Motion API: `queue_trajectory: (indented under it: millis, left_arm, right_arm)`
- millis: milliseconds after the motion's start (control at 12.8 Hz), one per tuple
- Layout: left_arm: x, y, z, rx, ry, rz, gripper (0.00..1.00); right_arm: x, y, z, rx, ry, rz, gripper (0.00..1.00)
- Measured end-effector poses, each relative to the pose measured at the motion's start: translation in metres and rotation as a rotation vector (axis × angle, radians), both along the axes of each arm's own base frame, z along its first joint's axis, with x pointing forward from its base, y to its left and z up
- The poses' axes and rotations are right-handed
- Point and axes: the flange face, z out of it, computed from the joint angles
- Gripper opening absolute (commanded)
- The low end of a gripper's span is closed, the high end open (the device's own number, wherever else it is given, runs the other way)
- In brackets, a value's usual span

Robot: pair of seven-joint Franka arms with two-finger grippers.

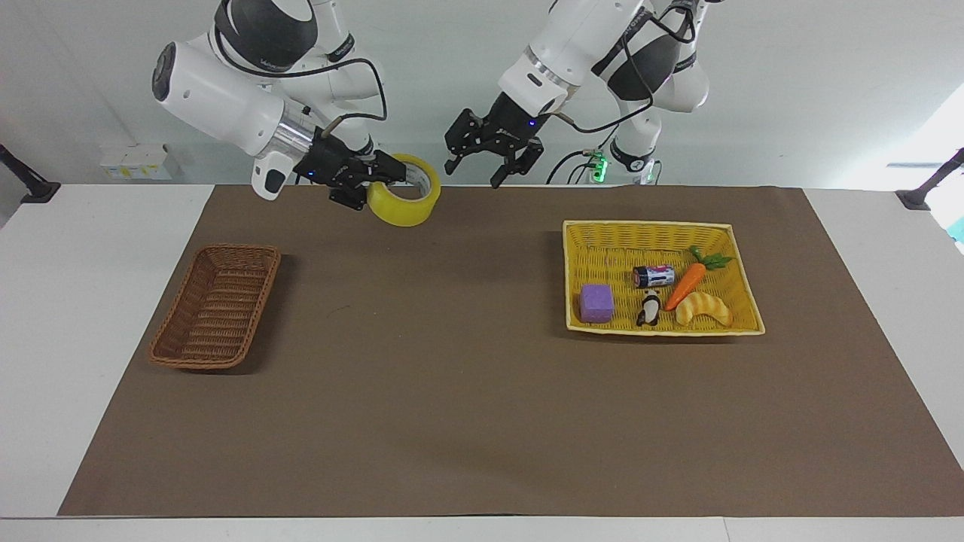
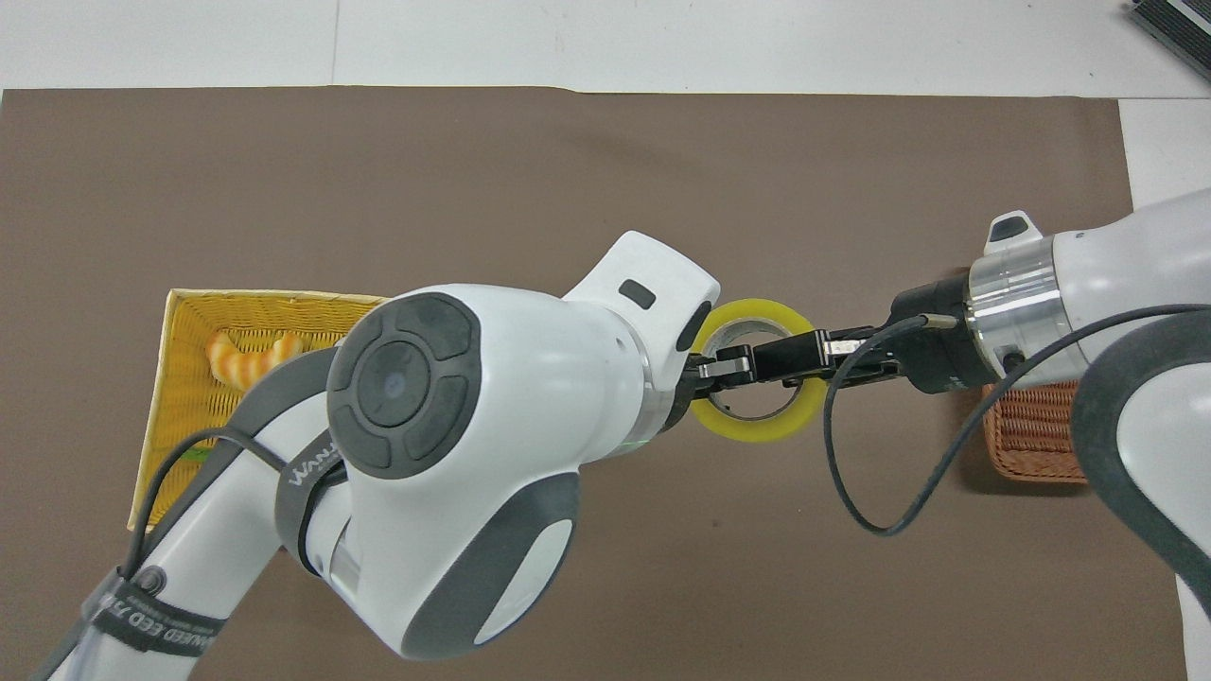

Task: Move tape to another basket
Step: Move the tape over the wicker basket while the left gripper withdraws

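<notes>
While clamped in right pincer (image 1: 380, 179), tape (image 1: 404, 201) mid-air; left pincer (image 1: 482, 159) open, apart.

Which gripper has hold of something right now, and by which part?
The right gripper holds the yellowish translucent tape roll by its ring wall; the left gripper is open, holding nothing.

Yellowish translucent tape roll (image 1: 404, 200) w/ pale grey core (semi-clear); small brown woven wicker basket (image 1: 216, 306); bright yellow woven tray (image 1: 738, 248); brown mat (image 1: 452, 391).

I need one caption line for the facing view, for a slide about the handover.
Right gripper holds the tape roll in the air; open left gripper is apart from it.
</notes>
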Motion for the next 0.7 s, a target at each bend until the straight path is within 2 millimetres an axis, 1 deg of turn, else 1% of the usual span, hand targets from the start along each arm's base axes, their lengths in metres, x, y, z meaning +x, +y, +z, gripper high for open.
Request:
queue_trajectory:
  millis: [78,156,234,391,469,547,625,703]
  left_arm:
    - [0.006,0.017,0.003,0.014,0.017,0.016,1.0]
    - [0.015,0.038,0.005,0.029,0.034,0.04,1.0]
    - [0.025,0.06,0.006,0.04,0.047,0.069,1.0]
    - [0.049,0.102,0.004,0.059,0.045,0.112,1.0]
    - [0.059,0.121,0.002,0.073,0.026,0.11,1.0]
    - [0.069,0.141,-0.001,0.094,0.001,0.099,1.0]
    - [0.079,0.165,-0.004,0.118,-0.02,0.085,1.0]
    - [0.088,0.192,-0.007,0.148,-0.037,0.058,1.0]
  right_arm:
    - [0.0,-0.017,-0.001,0.005,-0.005,0.002,0.0]
    - [0.0,-0.041,-0.002,0.009,-0.015,0.0,0.0]
    - [-0.001,-0.07,-0.003,0.01,-0.031,-0.008,0.0]
    - [-0.005,-0.136,-0.005,-0.028,-0.066,-0.051,0.0]
    - [-0.009,-0.162,-0.005,-0.062,-0.073,-0.076,0.0]
    - [-0.01,-0.182,-0.005,-0.116,-0.084,-0.105,0.0]
    - [-0.006,-0.197,-0.004,-0.186,-0.121,-0.139,0.0]
    - [0.002,-0.205,-0.007,-0.233,-0.153,-0.169,0.0]
